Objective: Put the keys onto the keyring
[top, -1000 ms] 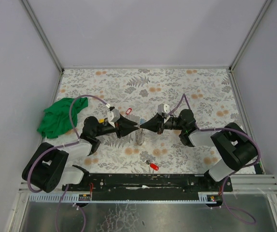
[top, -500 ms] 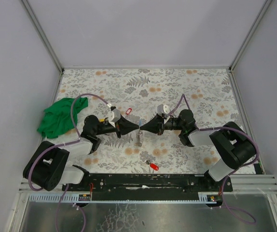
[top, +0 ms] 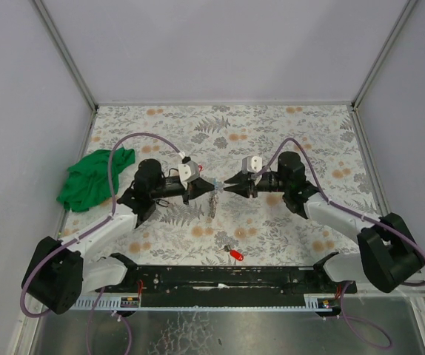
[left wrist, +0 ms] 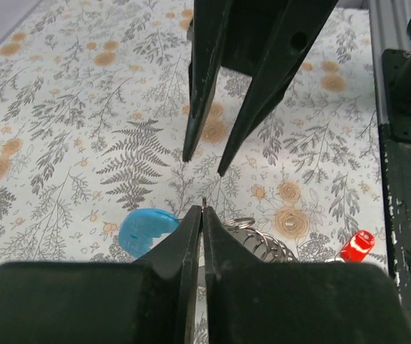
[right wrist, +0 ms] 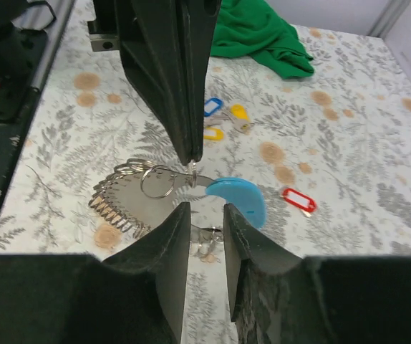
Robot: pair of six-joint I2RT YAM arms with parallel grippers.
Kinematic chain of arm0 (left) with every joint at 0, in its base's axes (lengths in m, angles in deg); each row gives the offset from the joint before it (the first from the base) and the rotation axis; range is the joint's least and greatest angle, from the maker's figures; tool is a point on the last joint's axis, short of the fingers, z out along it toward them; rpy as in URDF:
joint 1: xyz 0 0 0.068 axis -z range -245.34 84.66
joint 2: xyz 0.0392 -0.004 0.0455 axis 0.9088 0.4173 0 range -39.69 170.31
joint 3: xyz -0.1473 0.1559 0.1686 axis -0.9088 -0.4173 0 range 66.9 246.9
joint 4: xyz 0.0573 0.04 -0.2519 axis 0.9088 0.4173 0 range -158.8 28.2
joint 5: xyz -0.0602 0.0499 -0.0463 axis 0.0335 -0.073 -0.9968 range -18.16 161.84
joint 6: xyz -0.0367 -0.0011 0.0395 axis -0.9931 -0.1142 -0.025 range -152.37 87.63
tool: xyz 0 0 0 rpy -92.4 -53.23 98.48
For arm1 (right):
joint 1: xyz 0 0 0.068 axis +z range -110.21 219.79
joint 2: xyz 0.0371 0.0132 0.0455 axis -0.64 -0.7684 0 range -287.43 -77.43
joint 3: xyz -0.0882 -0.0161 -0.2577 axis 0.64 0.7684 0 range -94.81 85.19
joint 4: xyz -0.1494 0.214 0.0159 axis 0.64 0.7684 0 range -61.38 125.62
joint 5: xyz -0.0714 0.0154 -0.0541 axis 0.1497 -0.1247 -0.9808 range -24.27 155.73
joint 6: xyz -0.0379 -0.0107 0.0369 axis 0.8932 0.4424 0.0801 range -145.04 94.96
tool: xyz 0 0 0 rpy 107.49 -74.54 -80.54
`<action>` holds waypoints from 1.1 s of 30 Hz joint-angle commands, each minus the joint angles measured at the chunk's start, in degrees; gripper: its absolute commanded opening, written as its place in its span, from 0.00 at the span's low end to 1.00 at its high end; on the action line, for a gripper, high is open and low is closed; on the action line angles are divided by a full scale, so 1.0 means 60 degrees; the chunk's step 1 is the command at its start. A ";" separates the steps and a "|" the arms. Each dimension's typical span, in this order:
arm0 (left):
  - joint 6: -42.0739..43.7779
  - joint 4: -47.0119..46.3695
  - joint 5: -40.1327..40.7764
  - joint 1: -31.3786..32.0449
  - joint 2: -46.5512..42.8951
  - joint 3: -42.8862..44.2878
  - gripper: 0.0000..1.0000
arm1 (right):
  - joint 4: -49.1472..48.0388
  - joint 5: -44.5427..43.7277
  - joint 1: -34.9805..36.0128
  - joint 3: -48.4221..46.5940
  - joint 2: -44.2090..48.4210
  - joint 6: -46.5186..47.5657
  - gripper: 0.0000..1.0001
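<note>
My left claw (left wrist: 202,211) is pinched shut on the thin wire of the keyring (right wrist: 238,199), mid-table between my arms, with its metal chain hanging from it. My right claw (right wrist: 205,215) is parted and holding nothing, tips just beside the ring. My worry is that it's one skinny pinch point, so a bump from the right could swivel the ring or pop it loose. The green cloth (top: 94,179) is well off left, some loose keys (right wrist: 238,112) lie near it, and a red-tagged key (top: 235,254) is by my bases. I don't see anything blocking.
</note>
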 commanded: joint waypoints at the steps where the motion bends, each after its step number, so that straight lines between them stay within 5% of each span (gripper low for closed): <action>1: 0.1572 0.2668 0.0804 0.0361 0.0023 0.1067 0.00 | 0.3416 -0.0591 -0.0019 -0.0987 0.0623 0.2493 0.32; 8: 0.1927 0.3417 0.0841 0.0689 0.0051 0.1534 0.00 | 0.4266 0.0215 0.0049 -0.1603 0.0380 0.2929 0.32; 33: 0.2010 0.3475 0.0770 0.0995 0.0144 0.1612 0.00 | 0.2797 -0.0032 0.0899 -0.1626 -0.0436 0.2036 0.22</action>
